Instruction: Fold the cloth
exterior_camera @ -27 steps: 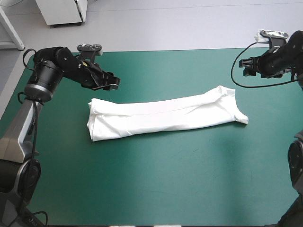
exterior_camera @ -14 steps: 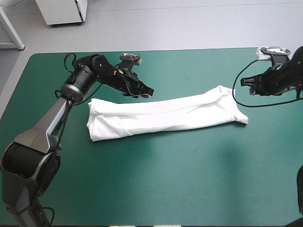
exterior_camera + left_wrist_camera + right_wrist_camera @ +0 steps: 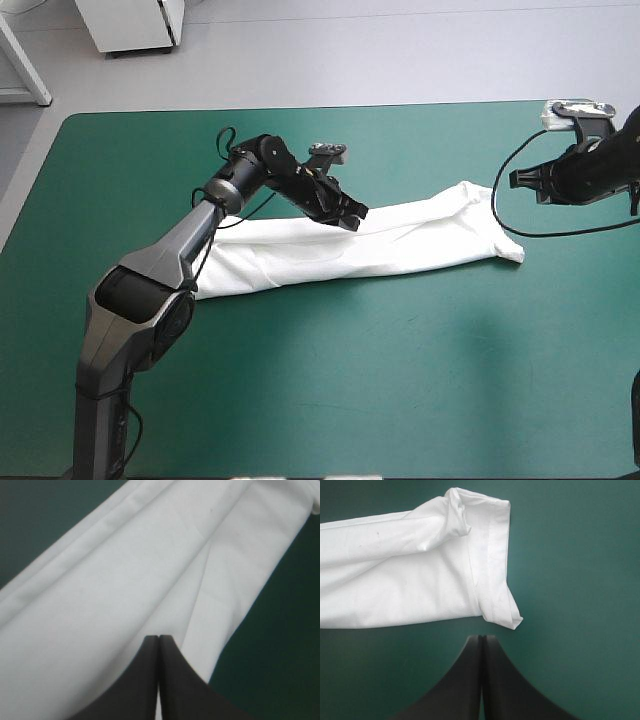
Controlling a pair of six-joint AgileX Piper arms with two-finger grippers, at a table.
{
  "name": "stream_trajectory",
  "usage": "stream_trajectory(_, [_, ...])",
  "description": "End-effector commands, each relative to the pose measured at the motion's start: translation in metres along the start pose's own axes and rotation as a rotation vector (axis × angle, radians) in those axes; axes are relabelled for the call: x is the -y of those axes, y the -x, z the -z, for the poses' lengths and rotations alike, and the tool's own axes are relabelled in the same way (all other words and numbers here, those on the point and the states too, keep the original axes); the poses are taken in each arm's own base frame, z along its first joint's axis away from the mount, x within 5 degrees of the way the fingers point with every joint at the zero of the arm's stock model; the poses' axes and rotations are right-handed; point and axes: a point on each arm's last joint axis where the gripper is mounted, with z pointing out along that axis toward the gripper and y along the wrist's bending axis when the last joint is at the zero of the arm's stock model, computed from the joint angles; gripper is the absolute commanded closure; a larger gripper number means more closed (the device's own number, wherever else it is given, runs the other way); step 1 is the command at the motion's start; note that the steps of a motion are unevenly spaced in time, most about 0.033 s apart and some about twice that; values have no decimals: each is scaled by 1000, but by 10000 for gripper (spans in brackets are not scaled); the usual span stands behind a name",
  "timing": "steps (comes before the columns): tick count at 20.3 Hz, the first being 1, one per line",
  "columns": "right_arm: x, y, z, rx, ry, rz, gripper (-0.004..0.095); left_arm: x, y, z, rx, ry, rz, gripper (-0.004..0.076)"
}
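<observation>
High view: teal-green table (image 3: 300, 400), smooth, matte. T-shirt (image 3: 420, 240) at centre: white, creased, folded into long soft band. Left gripper (image 3: 158, 638) over band's middle, fingers pressed together, empty. Right gripper (image 3: 481, 637) beside hemmed end, likewise.

Our left hand (image 3: 352, 214) and right hand (image 3: 516, 181), both closed to a point.
Our left arm (image 3: 190, 240) stretches to the middle of the surface (image 3: 330, 380); our right arm (image 3: 600, 165) hovers by its right edge.
</observation>
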Motion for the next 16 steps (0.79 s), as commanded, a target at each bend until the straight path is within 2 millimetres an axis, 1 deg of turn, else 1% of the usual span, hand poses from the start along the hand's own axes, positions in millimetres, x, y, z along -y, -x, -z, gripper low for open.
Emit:
stream_trajectory(1, [-2,4,16,75,-14,23,927,23,8,18,53,-28,-19,733])
stream_trajectory(2, [0,5,10,61,-14,21,927,21,6,11,31,-14,-19,733])
stream_trajectory(4, [3,7,-1,38,-9,14,927,17,6,5,26,-12,-10,733])
stream_trajectory(6, [7,10,-17,3,-4,4,926,11,4,-2,8,12,-9,733])
stream_trajectory(8, [10,13,-39,-42,35,-20,912,7,3,-7,-4,15,-2,733])
stream_trajectory(9, [9,14,-52,-66,76,-20,875,5,2,-11,-12,15,3,733])
stream_trajectory(10, [9,15,-61,-81,108,-12,818,2,2,-14,-19,20,5,733])
stream_trajectory(11, [9,16,-73,-98,141,-12,727,1,1,-16,-23,18,9,733])
stream_trajectory(12, [9,17,-78,-107,152,-11,672,0,1,-18,-30,15,12,733])
stream_trajectory(13, [12,17,-92,-136,159,-20,503,0,0,-19,-32,16,13,733])
stream_trajectory(14, [14,17,-100,-151,161,-24,426,0,0,-19,-32,16,13,733])
stream_trajectory(15, [18,17,-112,-169,166,-43,275,0,0,-19,-32,16,13,733])
stream_trajectory(16, [19,17,-116,-171,175,-54,238,0,0,-19,-32,16,13,733])
